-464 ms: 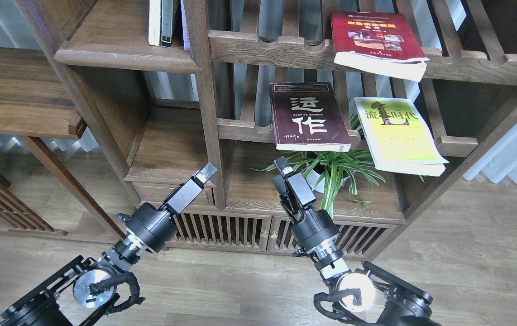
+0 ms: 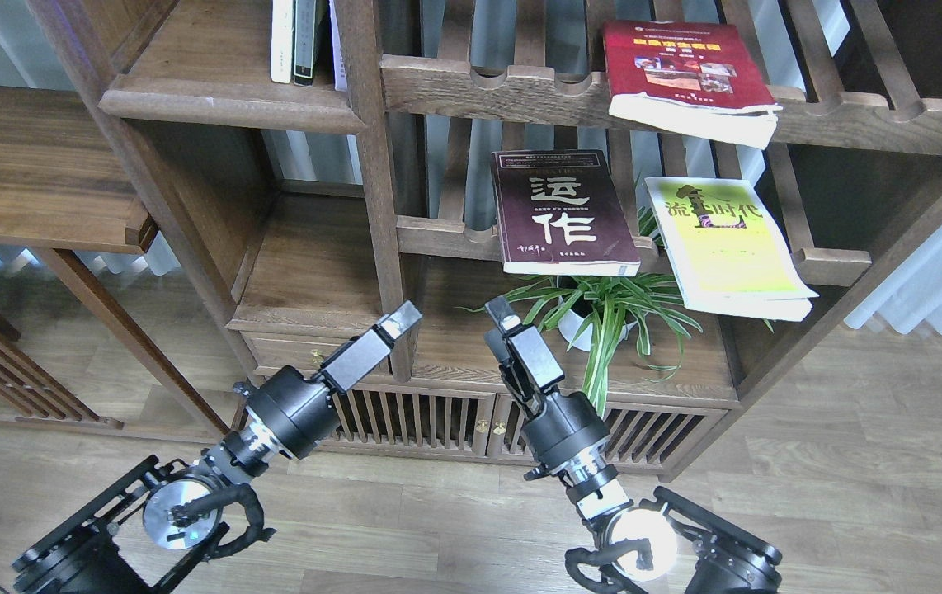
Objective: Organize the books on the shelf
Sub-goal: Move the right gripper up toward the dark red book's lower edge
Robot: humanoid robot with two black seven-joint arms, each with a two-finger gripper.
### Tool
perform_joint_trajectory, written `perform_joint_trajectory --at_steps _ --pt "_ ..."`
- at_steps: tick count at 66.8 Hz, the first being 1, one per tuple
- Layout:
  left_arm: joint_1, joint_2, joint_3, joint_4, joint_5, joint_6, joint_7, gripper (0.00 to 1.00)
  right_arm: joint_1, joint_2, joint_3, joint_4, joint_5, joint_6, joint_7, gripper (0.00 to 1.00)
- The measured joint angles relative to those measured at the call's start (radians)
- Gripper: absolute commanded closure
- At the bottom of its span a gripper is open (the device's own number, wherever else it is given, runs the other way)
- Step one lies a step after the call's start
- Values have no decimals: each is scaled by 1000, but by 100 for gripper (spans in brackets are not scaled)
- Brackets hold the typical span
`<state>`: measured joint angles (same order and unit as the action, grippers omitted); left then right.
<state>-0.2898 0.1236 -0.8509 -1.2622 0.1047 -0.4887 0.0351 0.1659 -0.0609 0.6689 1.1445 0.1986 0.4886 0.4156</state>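
Three books lie flat on slatted racks in the bookcase. The dark maroon book (image 2: pixel 562 214) with big white characters is on the middle rack, and the yellow-green book (image 2: pixel 722 243) lies to its right, overhanging the rail. The red book (image 2: pixel 685 70) lies on the upper rack. The solid dark-brown shelf (image 2: pixel 223 103) is at the upper left. My left gripper (image 2: pixel 401 318) points up-right below the shelf, and its fingers read as one block. My right gripper (image 2: pixel 500 318) is below the maroon book, its fingers close together and empty.
Thin white- and dark-spined books (image 2: pixel 294 41) stand at the right end of the solid shelf. A potted spider plant (image 2: pixel 603 318) sits on the low cabinet top under the maroon and yellow-green books. A vertical post (image 2: pixel 376 190) separates the shelf from the racks.
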Motion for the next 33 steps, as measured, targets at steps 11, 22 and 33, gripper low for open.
perform_joint_trajectory --at_steps 11,22,33 --pt "-3 -41 9 3 11 0 3 0 -3 -1 10 0 4 0 1 1" --pt "-3 -52 3 3 13 0 3 0 -3 32 54 0 12 0 6 1" --pt "3 -47 -12 3 14 0 3 0 -3 60 130 -6 13 0 9 1"
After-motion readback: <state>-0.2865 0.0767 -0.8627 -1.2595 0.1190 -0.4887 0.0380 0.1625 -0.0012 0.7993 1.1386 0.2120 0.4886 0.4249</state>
